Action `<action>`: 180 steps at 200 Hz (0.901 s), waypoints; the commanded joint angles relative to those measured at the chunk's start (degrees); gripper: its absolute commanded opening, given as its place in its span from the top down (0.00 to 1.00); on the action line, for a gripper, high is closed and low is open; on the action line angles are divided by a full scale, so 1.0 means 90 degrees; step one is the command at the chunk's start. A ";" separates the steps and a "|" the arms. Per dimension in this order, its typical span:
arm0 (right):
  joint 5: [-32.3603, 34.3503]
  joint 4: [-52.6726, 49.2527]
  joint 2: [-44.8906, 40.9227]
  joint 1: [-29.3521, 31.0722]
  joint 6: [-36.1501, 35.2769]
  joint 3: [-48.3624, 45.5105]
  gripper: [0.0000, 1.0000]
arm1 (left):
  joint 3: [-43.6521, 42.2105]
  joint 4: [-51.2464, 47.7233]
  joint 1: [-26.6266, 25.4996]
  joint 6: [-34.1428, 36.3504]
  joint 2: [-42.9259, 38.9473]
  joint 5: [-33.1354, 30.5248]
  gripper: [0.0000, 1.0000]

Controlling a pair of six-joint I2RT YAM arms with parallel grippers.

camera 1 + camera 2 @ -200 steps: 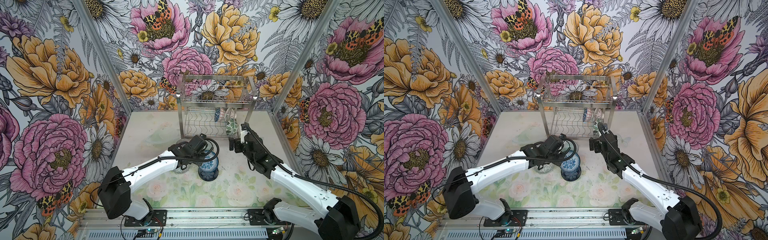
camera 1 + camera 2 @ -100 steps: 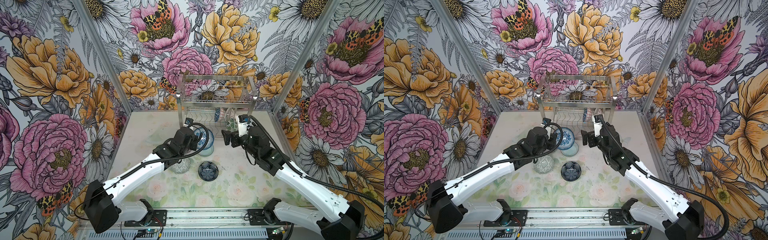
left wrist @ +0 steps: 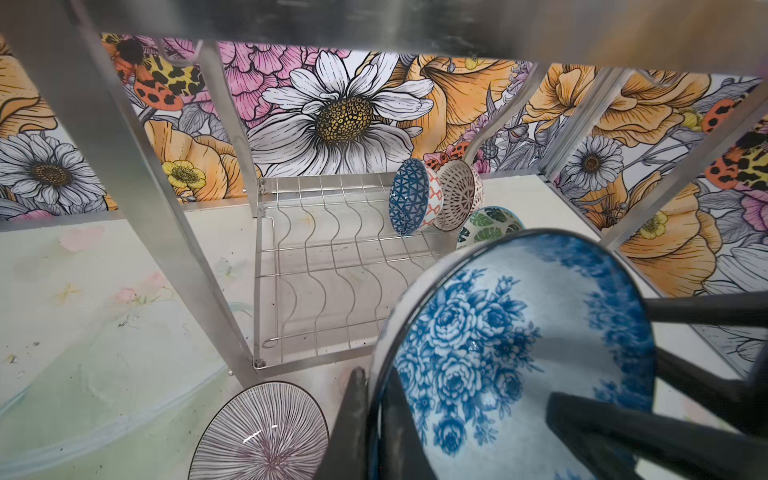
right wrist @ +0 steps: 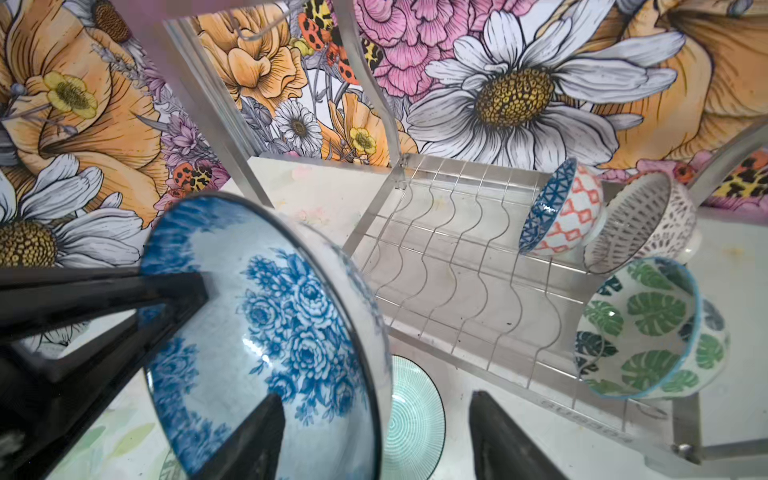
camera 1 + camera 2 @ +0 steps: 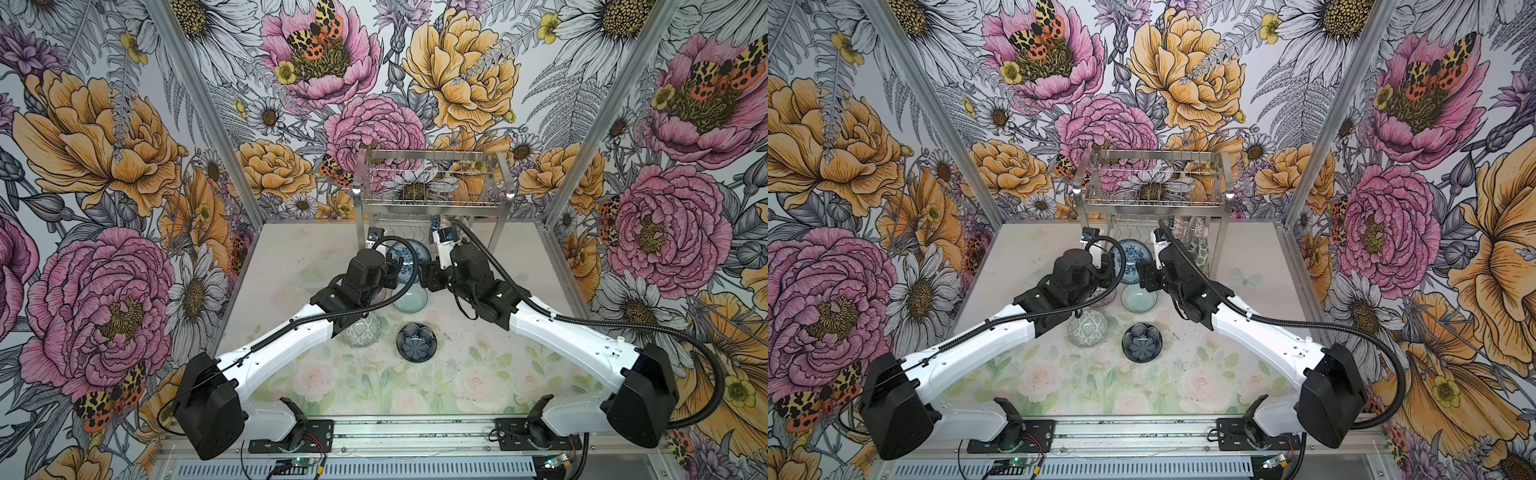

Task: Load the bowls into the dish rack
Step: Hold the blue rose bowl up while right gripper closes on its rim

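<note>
Because two tools meet on one rim, the risk sits in the handover. The left tool (image 3: pixel 374 399) is clamped on the rim of the blue floral bowl (image 3: pixel 498 353), carrying it on edge above the worktop (image 5: pixel 374 382), just in front of the dish rack (image 5: pixel 430 201). The right tool (image 4: pixel 376 397) straddles the far side of that same rim with its jaws apart, one finger inside the bowl and one outside; no pinch shows yet.

Should the left let go before the right has a firm bite, the glazed rim would likely slip. The bowl could then drop onto the pale celadon bowl (image 4: pixel 415 411) lying on the worktop just below, or roll against the purple-lined bowl (image 3: pixel 262 436). Should both pull while clamped, the ceramic could twist out of one grip.

Further out, the rack's front leg and top basket crowd the way in. The green leaf bowl (image 4: pixel 648 328), blue geometric bowl (image 3: pixel 409 195) and white lattice bowl (image 3: pixel 457 193) already lean in the slots toward the right arm's side, so a wide swing could knock them.

Both arms reach forward from the near edge, elbows out, forearms angled inward until the wrists nearly meet before the rack.
</note>
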 commanded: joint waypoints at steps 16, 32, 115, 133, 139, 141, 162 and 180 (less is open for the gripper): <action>0.0139 0.0982 0.0187 0.0026 0.0602 -0.0172 0.49 | -0.0129 0.0605 -0.0083 0.0020 -0.0268 0.0186 1.00; 0.0175 0.1136 0.0224 0.0030 0.0690 -0.0222 0.56 | -0.0167 0.0581 -0.0087 0.0024 -0.0352 0.0288 1.00; 0.0126 0.1138 0.0240 0.0033 0.0674 -0.0203 1.00 | -0.0436 0.0559 -0.0170 -0.0041 -0.0574 0.0400 1.00; 0.0182 0.1079 0.0147 0.0038 0.0640 -0.0246 1.00 | -0.0457 0.0480 -0.0160 -0.0041 -0.0616 0.0387 1.00; 0.0205 0.1083 0.0110 0.0038 0.0617 -0.0266 1.00 | -0.0447 0.0435 -0.0152 -0.0029 -0.0639 0.0387 1.00; 0.0206 0.1085 0.0105 0.0038 0.0611 -0.0274 1.00 | -0.0447 0.0420 -0.0153 -0.0034 -0.0647 0.0387 1.00; 0.0441 0.0993 0.0014 0.0037 0.0428 -0.0292 1.00 | -0.0381 0.0207 -0.0098 0.0079 -0.0667 0.0481 1.00; 0.0689 0.0845 -0.0008 0.0042 0.0177 -0.0251 1.00 | -0.0107 -0.0337 0.0001 0.0255 -0.0568 0.0738 0.46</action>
